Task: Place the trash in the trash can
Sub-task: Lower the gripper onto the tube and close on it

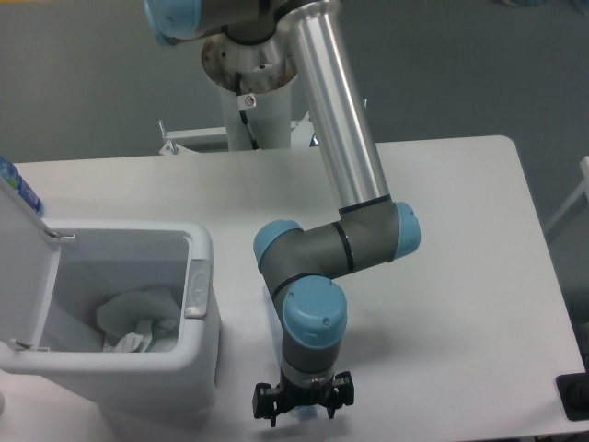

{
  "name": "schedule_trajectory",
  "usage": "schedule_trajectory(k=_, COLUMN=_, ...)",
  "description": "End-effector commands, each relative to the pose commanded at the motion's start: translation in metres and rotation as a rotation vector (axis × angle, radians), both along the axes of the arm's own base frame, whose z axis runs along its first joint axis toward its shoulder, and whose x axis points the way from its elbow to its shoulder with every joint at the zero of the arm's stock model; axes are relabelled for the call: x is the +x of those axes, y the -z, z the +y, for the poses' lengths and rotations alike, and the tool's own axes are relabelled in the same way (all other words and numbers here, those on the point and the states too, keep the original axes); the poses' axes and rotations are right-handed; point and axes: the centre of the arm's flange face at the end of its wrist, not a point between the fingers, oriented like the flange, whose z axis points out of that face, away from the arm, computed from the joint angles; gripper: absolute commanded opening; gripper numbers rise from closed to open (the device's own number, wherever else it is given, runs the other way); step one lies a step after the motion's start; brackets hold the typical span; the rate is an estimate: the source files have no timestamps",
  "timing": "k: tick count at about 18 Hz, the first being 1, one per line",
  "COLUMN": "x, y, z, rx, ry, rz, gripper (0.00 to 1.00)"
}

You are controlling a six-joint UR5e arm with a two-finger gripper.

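The white trash can [198, 247] stands at the table's left front with its lid [23, 267] flipped open. A crumpled white wrapper [138, 322] lies inside it. My gripper [304, 407] points straight down near the front edge of the table, right of the can. Its fingers show below the wrist, spread open. The crushed clear bottle is almost wholly hidden under the arm; only a small bluish sliver [297, 420] shows below the gripper.
A blue object [18, 189] pokes out behind the open lid at the far left. A black block [575, 396] sits at the table's right front corner. The arm's base column [253, 92] rises behind the table.
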Motion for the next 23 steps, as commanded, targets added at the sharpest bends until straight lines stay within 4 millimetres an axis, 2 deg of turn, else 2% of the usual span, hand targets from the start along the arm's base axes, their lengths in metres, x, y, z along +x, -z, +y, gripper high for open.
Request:
schedule_trajectory(k=6, x=-0.0029, y=0.0066, z=-0.0006, rx=-0.01, ry=-0.008, rz=0.025, gripper=0.99)
schedule_trajectory(k=11, x=-0.0026, y=0.0069, z=-0.0014, rx=-0.013, ry=-0.008, rz=0.026, gripper=0.61)
schedule_trajectory(k=14, x=-0.0024, y=0.0076, z=-0.0018, rx=-0.015, ry=-0.009, rz=0.026, gripper=0.55)
schedule_trajectory(k=16, x=-0.0009, y=0.0076, z=-0.0018, rx=-0.016, ry=-0.006, rz=0.026, gripper=0.54)
schedule_trajectory(k=19, x=0.0008, y=0.0085, z=-0.0039, rx=-0.021, ry=-0.004, rz=0.024, gripper=0.44)
schedule_trajectory(k=23, x=-0.0001, y=0.0046, z=-0.0035, rx=-0.019, ry=-0.005, rz=0.032, gripper=0.37)
